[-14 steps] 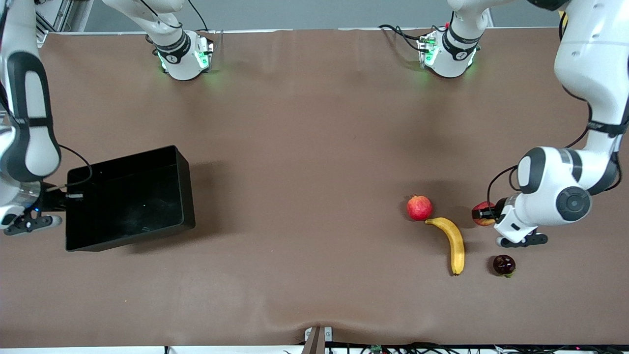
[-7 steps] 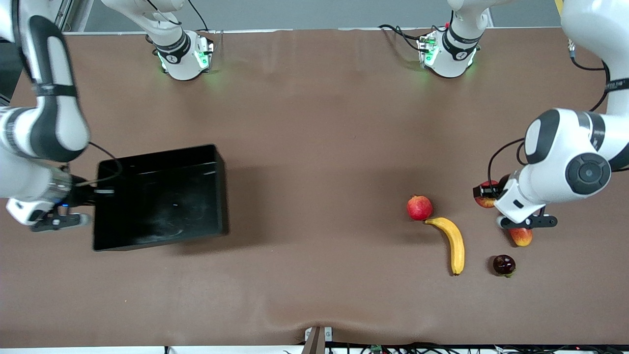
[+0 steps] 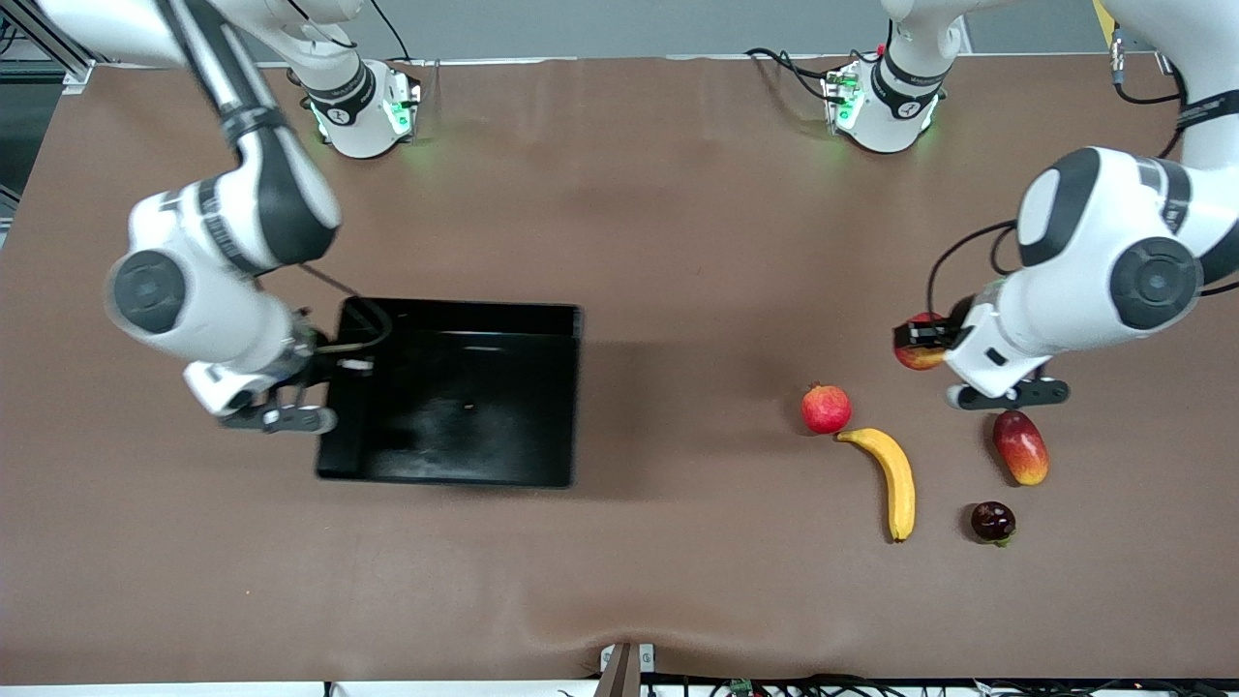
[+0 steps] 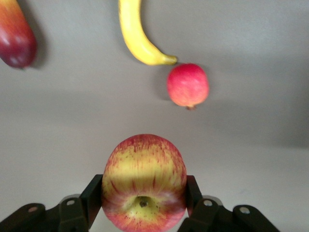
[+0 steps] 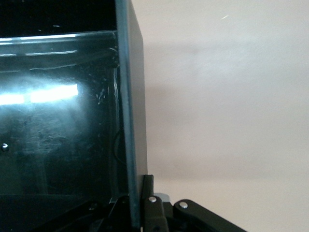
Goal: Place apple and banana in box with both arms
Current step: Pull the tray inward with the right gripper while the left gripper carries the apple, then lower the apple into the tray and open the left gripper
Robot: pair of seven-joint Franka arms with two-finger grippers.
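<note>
The left arm bends down from its end of the desk (image 3: 619, 590), and its wrist points in toward the middle. The left end effector (image 3: 918, 337) is up in the air over bare desk, and its two fingers (image 4: 91, 193) squeeze the apple (image 3: 916, 350) from both sides. The apple sits right between the fingers with its dimple facing the wrist camera.

The right arm bends low over its own end of the desk. The right end effector (image 3: 341, 366) is closed thin on the side wall of the box (image 3: 455, 469), and one finger (image 5: 147, 199) shows pressed on the outside of that wall. The box is held up in the air near the middle of the desk, a bit toward the right arm's end.

The banana (image 3: 892, 474) lies on the desk near the left arm's end, close to the front edge. It is well apart from both end effectors. A red pomegranate (image 3: 826, 409) sits just beside its top tip. A mango (image 3: 1020, 447) and a small dark fruit (image 3: 993, 522) lie near the banana, closer to the left arm's end.
</note>
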